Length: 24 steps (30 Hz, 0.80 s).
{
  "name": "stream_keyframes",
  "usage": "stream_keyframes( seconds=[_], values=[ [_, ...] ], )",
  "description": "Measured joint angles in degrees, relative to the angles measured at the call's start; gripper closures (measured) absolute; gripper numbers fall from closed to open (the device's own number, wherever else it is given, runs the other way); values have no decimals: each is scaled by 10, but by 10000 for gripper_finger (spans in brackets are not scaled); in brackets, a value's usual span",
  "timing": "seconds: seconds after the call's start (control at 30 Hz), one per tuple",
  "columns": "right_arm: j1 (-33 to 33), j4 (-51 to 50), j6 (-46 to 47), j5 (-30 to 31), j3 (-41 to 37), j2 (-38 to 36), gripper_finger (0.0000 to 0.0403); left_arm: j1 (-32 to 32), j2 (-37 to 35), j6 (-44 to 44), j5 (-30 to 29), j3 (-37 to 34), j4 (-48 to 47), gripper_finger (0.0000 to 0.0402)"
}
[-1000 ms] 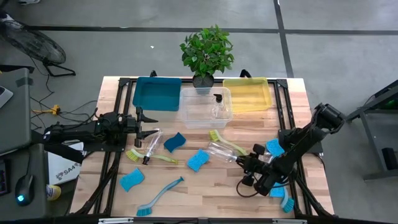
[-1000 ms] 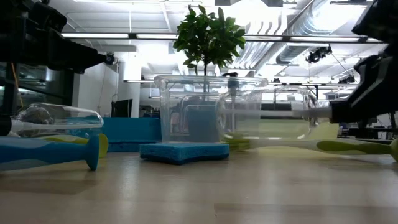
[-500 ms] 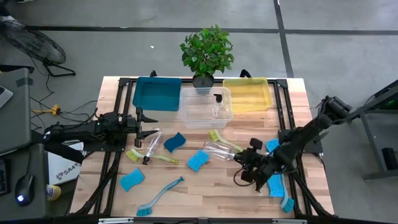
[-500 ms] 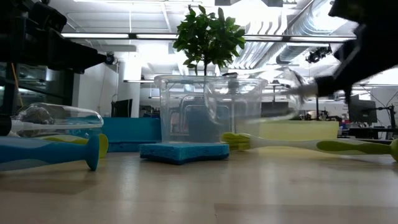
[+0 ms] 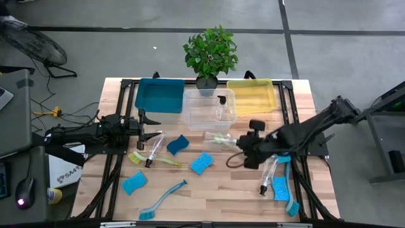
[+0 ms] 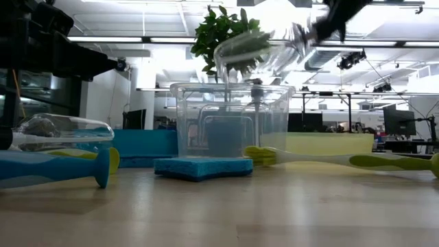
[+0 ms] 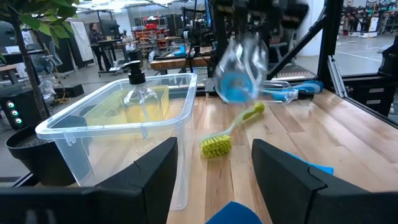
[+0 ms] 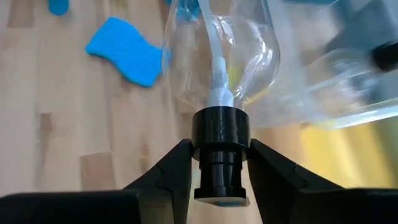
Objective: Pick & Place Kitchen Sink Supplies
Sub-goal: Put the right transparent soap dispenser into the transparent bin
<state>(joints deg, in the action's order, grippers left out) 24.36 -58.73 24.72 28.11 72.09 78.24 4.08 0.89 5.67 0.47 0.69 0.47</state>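
Observation:
My right gripper is shut on a clear plastic bottle with a black pump top, holding it in the air just near the clear bin. In the low view the bottle hangs higher than the bin's rim. A yellow-green brush lies on the table below it. My left gripper is open and waits over the table's left side, beside a second bottle lying on its side. A third bottle stands in the clear bin. My right gripper pinches the bottle's black pump collar between its two fingers, one on each side. The fingers come steeply down from the table's right, along the bottle's length. The bottle is lifted clear and sticks out forward from the fingers, its base tipped slightly down.
A teal bin and a yellow bin flank the clear bin at the far edge, with a potted plant behind. Blue sponges, a blue brush, a yellow-green brush and another bottle lie scattered.
My right gripper has risen and swung toward the far edge and the clear bin, carrying the bottle. The bottle, which lay on the table, is now lifted clear above the height of the bin's rim. The yellow-green brush beneath stayed put.

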Motion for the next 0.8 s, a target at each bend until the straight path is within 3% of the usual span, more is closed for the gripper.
stream_keyframes(
  seconds=[0.3, 0.57, 0.8],
  values=[
    [-74, -138, -123, 10, 161, 0, 274, 0, 0, 0, 0, 0, 0, 200],
    [-151, -145, -246, 6, 236, 12, 274, 0, 0, 0, 0, 0, 0, 200],
    [-202, -175, -311, -19, 306, 74, 273, 0, 0, 0, 0, 0, 0, 200]
  ],
)
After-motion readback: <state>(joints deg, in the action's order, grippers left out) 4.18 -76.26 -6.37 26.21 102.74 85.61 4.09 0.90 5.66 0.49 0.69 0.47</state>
